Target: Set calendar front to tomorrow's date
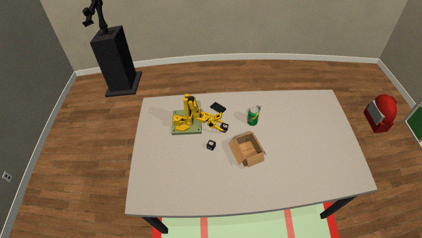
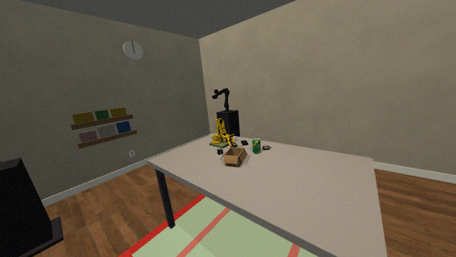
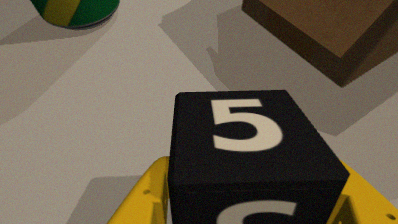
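My gripper (image 1: 221,126) is shut on a black calendar cube (image 1: 224,127) and holds it just right of the arm's green base. In the wrist view the cube (image 3: 252,150) fills the lower middle between my yellow fingers, with a white 5 on its upper face and part of another digit on the near face. The second black cube (image 1: 211,144) sits on the table in front of the arm, with white digits on top. The black calendar tray (image 1: 218,107) lies behind the gripper and holds no cube.
An open cardboard box (image 1: 247,149) stands to the right of the loose cube; it also shows in the wrist view (image 3: 330,35). A green and yellow can (image 1: 253,116) stands right of the gripper. A small dark object (image 2: 266,147) lies beyond the can.
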Available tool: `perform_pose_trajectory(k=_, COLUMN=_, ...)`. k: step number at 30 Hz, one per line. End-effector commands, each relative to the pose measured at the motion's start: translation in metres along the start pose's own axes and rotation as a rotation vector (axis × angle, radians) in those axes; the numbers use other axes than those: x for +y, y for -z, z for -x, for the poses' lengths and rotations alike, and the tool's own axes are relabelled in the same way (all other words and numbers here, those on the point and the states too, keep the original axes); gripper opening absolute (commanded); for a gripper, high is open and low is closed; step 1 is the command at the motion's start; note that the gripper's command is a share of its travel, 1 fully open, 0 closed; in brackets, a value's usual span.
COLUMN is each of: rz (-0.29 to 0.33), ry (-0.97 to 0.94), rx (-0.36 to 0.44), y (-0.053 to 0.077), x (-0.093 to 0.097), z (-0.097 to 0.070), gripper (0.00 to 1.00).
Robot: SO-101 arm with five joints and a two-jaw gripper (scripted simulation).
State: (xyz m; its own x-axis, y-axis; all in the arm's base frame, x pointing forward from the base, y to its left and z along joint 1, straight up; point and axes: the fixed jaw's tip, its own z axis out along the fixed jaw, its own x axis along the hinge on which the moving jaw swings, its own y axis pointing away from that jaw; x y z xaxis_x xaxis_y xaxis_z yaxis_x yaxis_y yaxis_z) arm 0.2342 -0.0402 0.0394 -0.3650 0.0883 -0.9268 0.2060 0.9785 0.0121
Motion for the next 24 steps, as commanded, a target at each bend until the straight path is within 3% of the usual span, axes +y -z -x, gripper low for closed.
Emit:
perform_pose_trajectory(k=1, rz=-0.018, ry=-0.017, rx=0.011, y=0.0026, x=-0.0044, z=-0.0036, gripper=0.0)
perform_pose_trajectory(k=24, rz=-0.018, ry=-0.017, rx=0.011, y=0.0009, x=-0.0045, z=-0.0079, gripper=0.0)
